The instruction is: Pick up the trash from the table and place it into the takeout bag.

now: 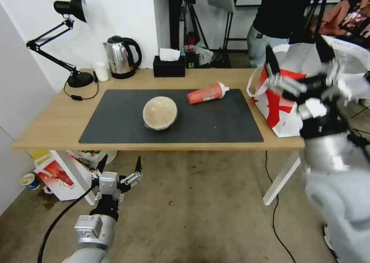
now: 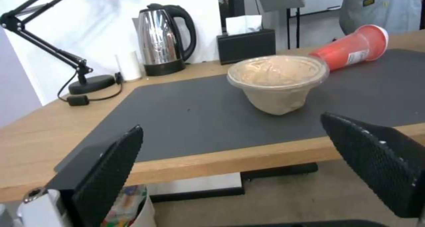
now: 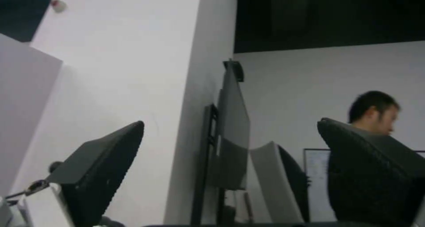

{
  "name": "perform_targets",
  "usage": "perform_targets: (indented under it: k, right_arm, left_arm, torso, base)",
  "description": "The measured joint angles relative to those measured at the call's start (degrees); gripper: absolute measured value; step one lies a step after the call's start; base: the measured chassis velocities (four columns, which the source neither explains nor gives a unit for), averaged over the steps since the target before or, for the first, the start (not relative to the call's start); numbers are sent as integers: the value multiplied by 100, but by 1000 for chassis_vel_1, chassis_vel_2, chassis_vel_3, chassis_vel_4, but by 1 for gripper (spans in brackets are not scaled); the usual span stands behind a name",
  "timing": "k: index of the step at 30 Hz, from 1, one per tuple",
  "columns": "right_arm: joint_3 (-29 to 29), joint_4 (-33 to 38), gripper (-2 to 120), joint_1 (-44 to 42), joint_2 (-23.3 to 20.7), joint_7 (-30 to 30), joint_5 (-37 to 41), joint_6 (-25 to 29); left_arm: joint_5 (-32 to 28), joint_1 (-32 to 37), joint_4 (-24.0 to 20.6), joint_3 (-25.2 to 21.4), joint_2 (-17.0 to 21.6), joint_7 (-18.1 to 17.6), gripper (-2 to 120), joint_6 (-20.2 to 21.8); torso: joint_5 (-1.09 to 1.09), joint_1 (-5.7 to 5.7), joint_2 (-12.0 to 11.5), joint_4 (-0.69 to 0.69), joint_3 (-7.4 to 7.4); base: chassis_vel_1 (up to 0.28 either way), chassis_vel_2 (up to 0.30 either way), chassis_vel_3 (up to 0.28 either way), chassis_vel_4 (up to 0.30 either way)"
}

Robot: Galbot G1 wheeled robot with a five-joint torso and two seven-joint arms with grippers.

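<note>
Right gripper (image 1: 296, 68) hangs raised over the mouth of the takeout bag (image 1: 283, 109) at the table's (image 1: 58, 120) right end, fingers spread wide and holding nothing; its wrist camera looks up at wall and ceiling. Left gripper (image 1: 119, 166) waits low in front of the table's near edge, also wide and empty, pointing at the mat (image 1: 216, 120).

Two pieces of trash lie on the mat. The bowl (image 1: 160, 113), tan with a clear domed lid, sits upright near the middle. The cup (image 1: 207, 93), red with a white lid, lies on its side just behind and to the right of the bowl, lid end toward the bag.

Both look light. The bowl is probably thin pulp or plastic that flexes, and the lid could pop if squeezed hard; a hold across the rim (image 2: 278, 79), where the wall is stiffest, seems safest. The cup would likely roll if nudged, and its smooth side may slip; gripping across the middle of the body, square to its length, should hold it. Whether either still has contents I cannot tell.
</note>
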Motion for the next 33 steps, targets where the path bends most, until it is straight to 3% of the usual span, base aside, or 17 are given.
perform_targets:
  k: [5, 13, 26, 33]
  right_arm:
    - [-67, -142, 100, -543, 338, -50, -466, 644]
    - [-138, -251, 100, -1202, 531, -57, -696, 1315]
    - [-185, -562, 100, -1456, 295, -93, -721, 1602]
    - [-397, -693, 100, -1580, 303, 260, -1077, 1590]
  left_arm:
    - [0, 0, 0, 0, 0, 0, 100, 0]
    - [0, 0, 0, 0, 0, 0, 100, 0]
    - [0, 0, 0, 0, 0, 0, 100, 0]
    - [0, 0, 0, 0, 0, 0, 100, 0]
  torso:
    - [0, 0, 0, 0, 0]
    - [0, 0, 0, -1, 0]
    - [1, 0, 0, 0, 1]
    - [1, 0, -1, -1, 1]
  base:
    - [0, 0, 0, 0]
    - [0, 0, 0, 0]
    - [0, 0, 0, 0]
    - [0, 0, 0, 0]
